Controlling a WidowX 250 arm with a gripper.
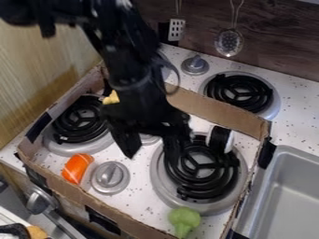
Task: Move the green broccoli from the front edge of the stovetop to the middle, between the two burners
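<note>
At the near edge, a green toy broccoli [183, 221] lies close to the cardboard wall [215, 112] that runs around the burners. Farther in come an orange-and-white toy [77, 168] and, beside it, a silver knob [110, 178]. My gripper [152, 150] hangs with its fingers spread and nothing between them, one beside the right burner's coils [202, 168]. Just past that finger, a black-and-white round piece [220, 139] sits at the burner's far rim; a sideways sweep could knock it into the wall, and dropping lower could catch my fingertip on a coil. Beyond, something yellow [111, 97] is partly hidden by my arm, so swinging back might bump it.
</note>
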